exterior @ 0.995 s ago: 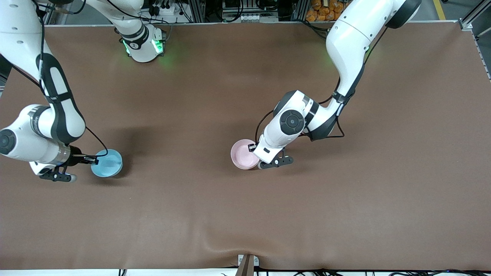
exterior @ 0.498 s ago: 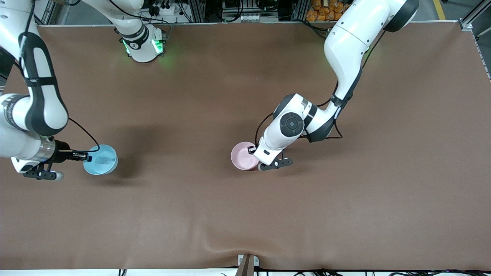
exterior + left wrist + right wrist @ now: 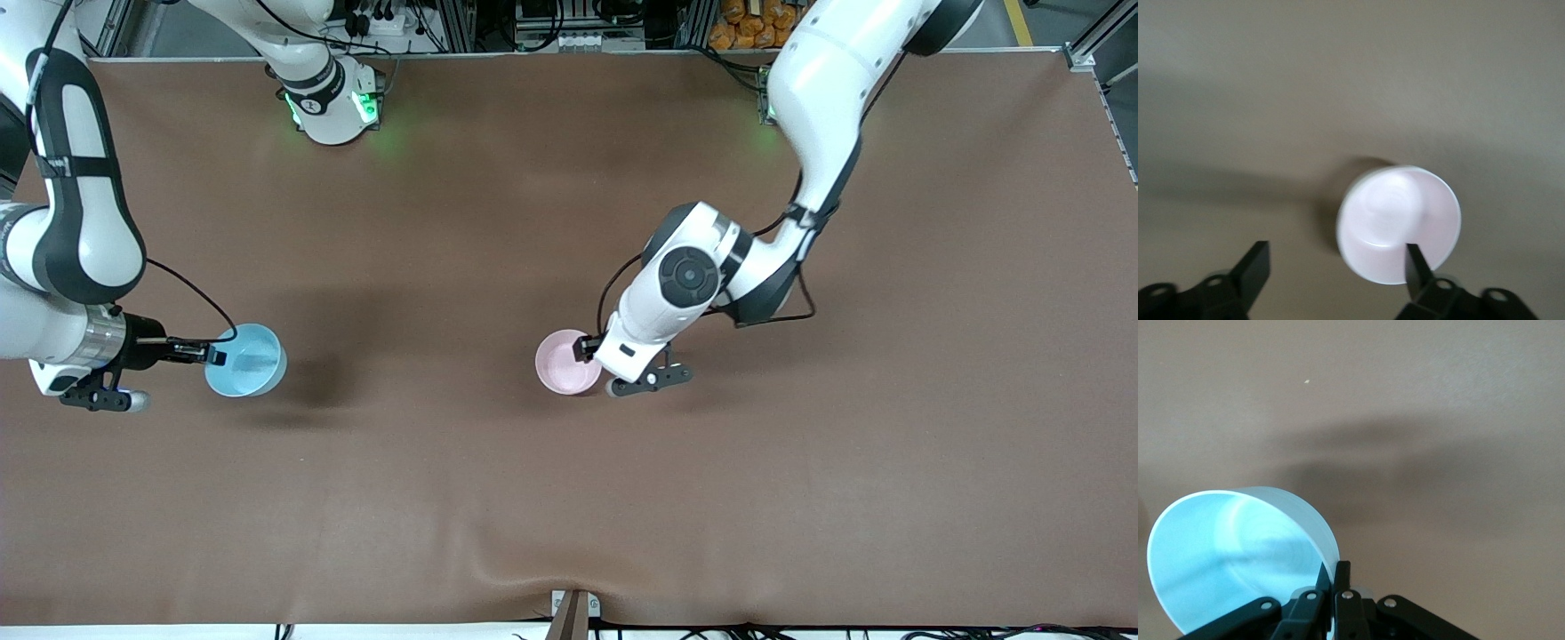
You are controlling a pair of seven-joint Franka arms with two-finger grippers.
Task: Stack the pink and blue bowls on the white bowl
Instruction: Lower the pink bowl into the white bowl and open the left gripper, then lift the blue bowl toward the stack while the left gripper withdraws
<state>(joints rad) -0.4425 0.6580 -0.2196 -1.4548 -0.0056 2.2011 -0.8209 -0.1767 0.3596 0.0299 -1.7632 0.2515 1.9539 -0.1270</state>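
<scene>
Takes in first the brown table (image 3: 800, 498), with most of its cloth bare. Finds the left arm bent down over the table's middle and the right arm low over its own end.

Places the pink bowl (image 3: 567, 363) upright, mouth up, in the middle of the table. Puts the left gripper (image 3: 584, 348) at that bowl's rim, on the side toward the left arm's end. Shows, in the left wrist view, the gripper (image 3: 1336, 248) spread wide, one of its fingers (image 3: 1413, 261) crossing the rim of the bowl (image 3: 1398, 223) and the other well clear, so nothing gripped. Suits either a bowl just set down or one about to be taken; cannot say which.

Sees no white bowl standing apart. Cannot tell whether one sits nested under the pink, though a pale edge runs round its wall.

Has the blue bowl (image 3: 247, 360) tilted and lifted over the right arm's end of the table, its shadow cast apart on the cloth. Pinches its rim with the right gripper (image 3: 213, 357), clamped tight on the thin wall (image 3: 1335, 577) of the bowl (image 3: 1231, 553). Looks a sensible hold: an edge grip leaves the underside free to drop into another bowl. Calls next, probably, for a carry toward the pink bowl.
</scene>
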